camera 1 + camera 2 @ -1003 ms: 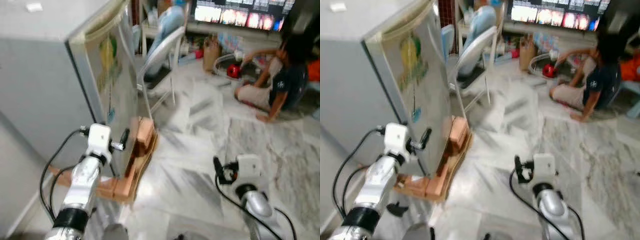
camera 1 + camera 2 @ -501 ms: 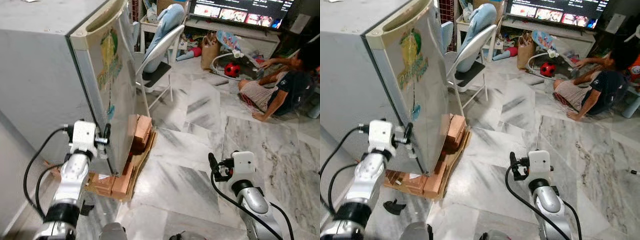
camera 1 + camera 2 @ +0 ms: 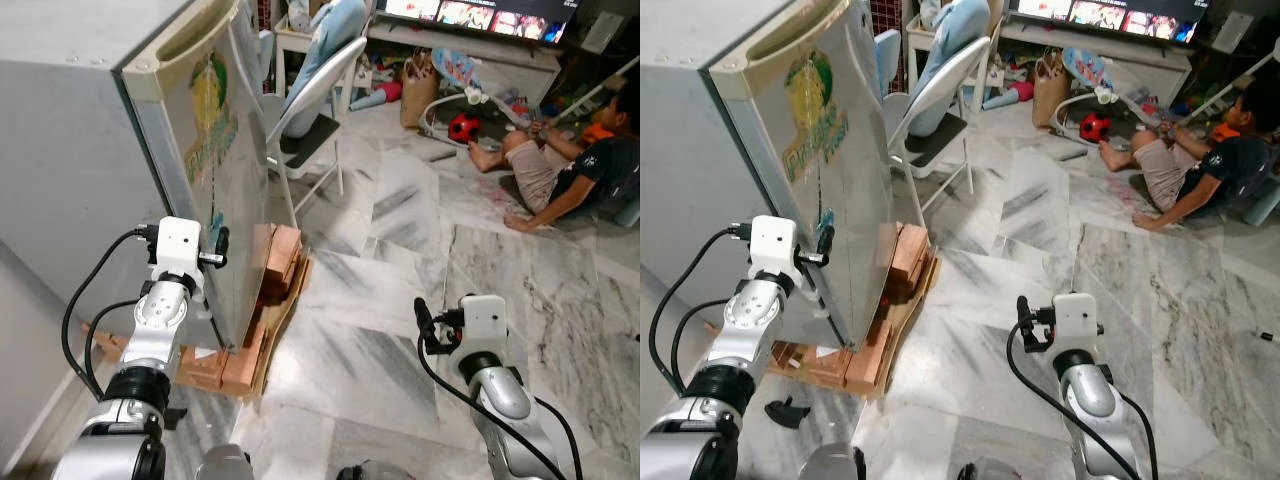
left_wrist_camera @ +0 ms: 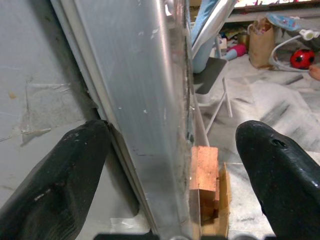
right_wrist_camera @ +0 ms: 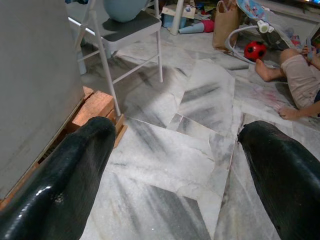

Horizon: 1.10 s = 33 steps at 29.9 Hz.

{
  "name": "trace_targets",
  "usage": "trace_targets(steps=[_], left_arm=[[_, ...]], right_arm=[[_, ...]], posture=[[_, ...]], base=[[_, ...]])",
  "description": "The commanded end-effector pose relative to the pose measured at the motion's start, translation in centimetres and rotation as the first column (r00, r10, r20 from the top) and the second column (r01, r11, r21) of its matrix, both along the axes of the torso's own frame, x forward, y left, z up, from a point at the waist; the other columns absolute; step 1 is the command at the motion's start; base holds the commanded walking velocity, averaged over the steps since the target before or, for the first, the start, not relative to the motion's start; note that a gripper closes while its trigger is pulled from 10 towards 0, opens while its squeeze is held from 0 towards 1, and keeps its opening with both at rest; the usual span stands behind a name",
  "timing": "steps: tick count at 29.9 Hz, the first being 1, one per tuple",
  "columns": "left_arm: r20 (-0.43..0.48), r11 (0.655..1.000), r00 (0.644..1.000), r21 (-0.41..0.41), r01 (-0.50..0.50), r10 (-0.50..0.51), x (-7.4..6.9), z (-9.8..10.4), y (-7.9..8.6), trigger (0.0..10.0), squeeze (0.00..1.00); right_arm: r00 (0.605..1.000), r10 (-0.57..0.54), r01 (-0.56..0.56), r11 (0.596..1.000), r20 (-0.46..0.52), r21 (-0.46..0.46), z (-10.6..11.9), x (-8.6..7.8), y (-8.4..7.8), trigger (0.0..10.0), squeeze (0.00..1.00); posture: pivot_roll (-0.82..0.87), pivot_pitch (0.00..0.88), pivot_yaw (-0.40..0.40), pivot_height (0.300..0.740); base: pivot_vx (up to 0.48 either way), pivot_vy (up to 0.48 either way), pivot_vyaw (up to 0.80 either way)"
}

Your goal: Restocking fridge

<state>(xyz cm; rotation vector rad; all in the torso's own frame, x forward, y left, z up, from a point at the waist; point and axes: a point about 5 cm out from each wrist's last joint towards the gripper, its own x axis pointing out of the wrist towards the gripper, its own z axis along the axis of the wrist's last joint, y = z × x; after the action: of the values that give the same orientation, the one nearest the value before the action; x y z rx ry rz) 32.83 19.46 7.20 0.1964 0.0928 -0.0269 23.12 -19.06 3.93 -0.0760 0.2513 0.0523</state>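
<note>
- The fridge (image 3: 120, 150) stands at the robot's left, grey, with its door (image 3: 225, 170) closed; a yellow and green sticker (image 3: 208, 95) sits on the door's front.
- The fridge rests on a low stack of bricks (image 3: 280, 255) and cardboard (image 3: 262, 340) on the marble floor (image 3: 400, 260).
- The left claw (image 4: 170, 165) is raised to about the middle of the fridge, at the edge where door and body meet.
- In the left wrist view its two black fingers (image 4: 55, 185) are spread wide, one on the side of the fridge body, the other out past the door's front, with the door's metal edge between them.
- Whether either finger touches the fridge cannot be told.
- The right claw (image 5: 175, 175) hangs over bare marble floor, well apart from the fridge.
- Its fingers (image 5: 285, 170) are spread wide too, with nothing between them.
- In the head views the right arm (image 3: 490, 370) is low at the robot's right, its white wrist box turned toward the fridge.
- A white folding chair (image 3: 320, 100) stands just beyond the fridge, with something pale blue draped over its back.
- Farther off a person (image 3: 570, 165) sits on the floor near a red ball (image 3: 462, 127) and scattered toys.
- A lit screen (image 3: 470, 14) runs along the far wall.
</note>
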Motion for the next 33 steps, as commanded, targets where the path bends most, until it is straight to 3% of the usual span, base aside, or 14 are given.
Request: trace_targets(steps=[1,7,9,11,16,18,19,21,23,24,27,28,31,33], left_arm=[[-0.008,0.999,0.999,0.003,-0.033,0.033,0.1,0.0,0.7,10.0,0.0],[-0.015,1.0,1.0,-0.01,-0.021,0.021,0.5,0.0,0.2,10.0,0.0],[-0.012,0.998,0.998,0.0,0.065,-0.065,1.2,0.5,-1.3,10.0,0.0],[-0.007,0.983,0.983,0.016,0.183,-0.183,2.2,1.5,-3.7,10.0,0.0],[0.039,0.948,0.947,0.025,0.318,-0.318,3.8,4.1,-7.4,10.0,0.0],[0.064,0.912,0.91,0.022,0.41,-0.41,4.2,5.4,-10.3,10.0,0.0],[0.064,0.912,0.91,0.022,0.41,-0.41,4.2,5.4,-10.3,10.0,0.0],[0.123,0.762,0.761,-0.052,0.646,-0.637,3.0,7.4,-16.0,10.0,0.0],[0.219,0.627,0.629,-0.086,0.774,-0.746,1.4,9.8,-20.0,10.0,0.0],[0.292,0.532,0.535,-0.096,0.841,-0.793,-0.2,11.8,-22.5,10.0,0.0],[0.315,0.498,0.501,-0.096,0.862,-0.806,-0.8,12.5,-23.3,10.0,0.0],[0.356,0.457,0.458,-0.092,0.884,-0.815,-1.8,13.5,-24.6,10.0,0.0],[0.366,0.477,0.478,-0.102,0.873,-0.798,-1.5,13.5,-24.5,10.0,0.0],[0.355,0.556,0.554,-0.106,0.824,-0.753,0.0,12.8,-22.8,10.0,0.0]], right_arm=[[1.0,0.001,-0.001,1.0,-0.004,-0.008,-0.1,0.0,-0.1,10.0,0.0],[1.0,0.006,-0.006,1.0,-0.005,-0.009,-0.1,0.0,0.1,10.0,0.0],[1.0,0.011,-0.012,1.0,-0.028,-0.023,-0.4,-0.1,0.0,10.0,0.0],[0.99,0.006,-0.023,0.992,-0.139,-0.12,-1.8,-0.9,-1.0,10.0,0.0],[0.977,-0.039,0.024,0.997,-0.21,-0.075,-3.1,-2.5,-2.2,10.0,0.0],[0.978,-0.033,0.019,0.997,-0.205,-0.071,-3.0,-2.7,-2.3,10.0,0.0],[0.978,-0.033,0.019,0.997,-0.205,-0.071,-3.0,-2.7,-2.3,10.0,0.0],[0.978,-0.014,0.002,0.998,-0.208,-0.061,-3.0,-2.7,-2.2,10.0,0.0],[0.978,-0.01,-0.003,0.998,-0.21,-0.063,-3.0,-2.6,-2.2,10.0,0.0],[0.978,0.0,-0.014,0.998,-0.211,-0.065,-3.0,-2.5,-2.1,10.0,0.0],[0.977,0.007,-0.021,0.998,-0.211,-0.065,-3.0,-2.5,-2.1,10.0,0.0],[0.977,0.025,-0.039,0.997,-0.211,-0.061,-3.2,-2.4,-1.8,10.0,0.0],[0.976,0.031,-0.044,0.997,-0.215,-0.057,-3.5,-2.4,-1.6,10.0,0.0],[0.975,0.032,-0.044,0.998,-0.221,-0.051,-4.0,-2.4,-1.5,10.0,0.0]], posture=[[-0.03,0.029,-0.062,0.74],[-0.03,0.029,-0.065,0.74],[-0.03,0.027,-0.064,0.74],[-0.03,0.016,-0.062,0.74],[-0.04,0.008,-0.047,0.74],[-0.05,0.006,-0.042,0.74],[-0.05,0.006,-0.042,0.74],[-0.06,0.006,-0.04,0.74],[-0.05,0.004,-0.042,0.74],[-0.05,0.004,-0.042,0.74],[-0.05,0.004,-0.042,0.74],[-0.05,0.0,-0.042,0.74],[-0.05,0.0,-0.04,0.74],[-0.05,0.0,-0.04,0.74]], base=[[0.0,0.0,0.0],[0.0,0.0,0.0],[0.0,0.0,0.0],[0.0,0.0,0.0],[0.0,0.0,0.0],[0.0,0.0,0.0],[0.0,0.0,0.0],[0.0,0.0,0.0],[0.0,0.0,0.0],[0.0,0.0,0.0],[0.0,0.0,0.0],[0.0,0.0,0.0],[0.0,0.0,0.0],[0.0,0.0,0.0]])
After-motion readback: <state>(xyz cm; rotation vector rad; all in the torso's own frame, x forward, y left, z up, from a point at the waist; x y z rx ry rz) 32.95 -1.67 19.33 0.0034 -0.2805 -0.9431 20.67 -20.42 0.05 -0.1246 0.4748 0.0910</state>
